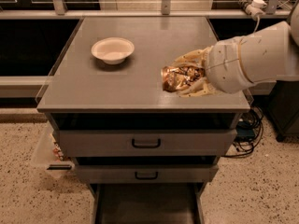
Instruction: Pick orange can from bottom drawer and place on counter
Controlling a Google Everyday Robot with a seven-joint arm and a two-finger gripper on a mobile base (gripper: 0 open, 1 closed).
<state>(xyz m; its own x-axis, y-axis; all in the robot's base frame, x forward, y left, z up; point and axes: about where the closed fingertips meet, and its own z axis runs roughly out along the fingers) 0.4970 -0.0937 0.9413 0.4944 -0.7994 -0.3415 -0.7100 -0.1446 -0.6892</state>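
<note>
The orange can (176,77) is shiny copper-orange and lies on its side between the cream fingers (192,58) of my gripper (180,76). The gripper is shut on the can and holds it over the right front part of the grey counter (117,83); whether it touches the surface I cannot tell. My white arm (252,55) reaches in from the right. The bottom drawer (147,206) is pulled out at the foot of the cabinet, its dark floor bare.
A white bowl (112,50) stands on the counter's back left. Two grey drawer fronts with black handles (145,143) sit below the top. Clear acrylic strips edge the counter. A plastic bin (49,153) hangs at the cabinet's left. Cables lie on the floor at right.
</note>
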